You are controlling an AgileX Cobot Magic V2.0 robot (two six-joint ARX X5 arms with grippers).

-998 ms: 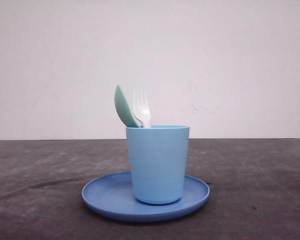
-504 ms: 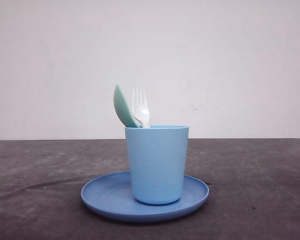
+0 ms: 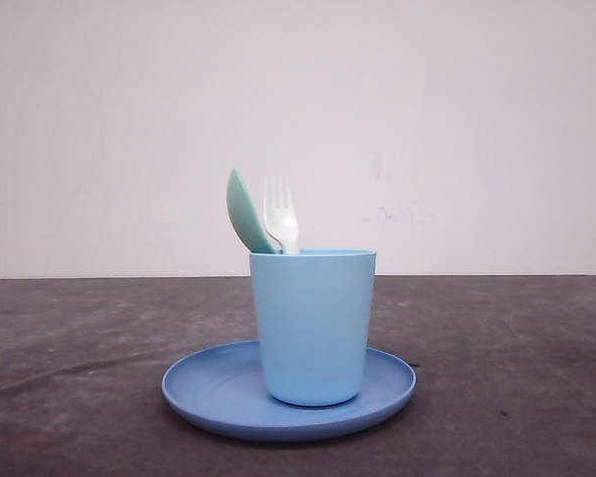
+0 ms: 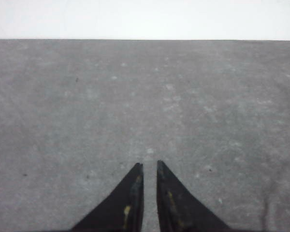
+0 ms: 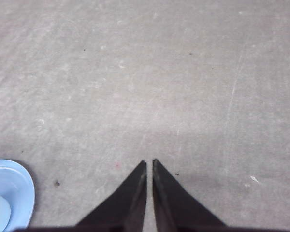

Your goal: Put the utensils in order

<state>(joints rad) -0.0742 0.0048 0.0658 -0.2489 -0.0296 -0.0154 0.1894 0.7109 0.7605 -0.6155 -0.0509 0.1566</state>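
A white fork (image 3: 280,214) and a pale mint-green spoon (image 3: 244,213) stand upright in a light blue cup (image 3: 313,326), their heads rising above its rim. The cup stands on a round blue plate (image 3: 211,390) in the middle of the dark table. My left gripper (image 4: 149,165) hovers over bare table, jaws nearly together with nothing between them. My right gripper (image 5: 149,162) is likewise shut and empty over bare table, with the plate's rim (image 5: 24,191) off to its side.
The dark grey table (image 3: 497,368) stretches out on both sides of the plate. A plain white wall (image 3: 457,129) closes off the far edge.
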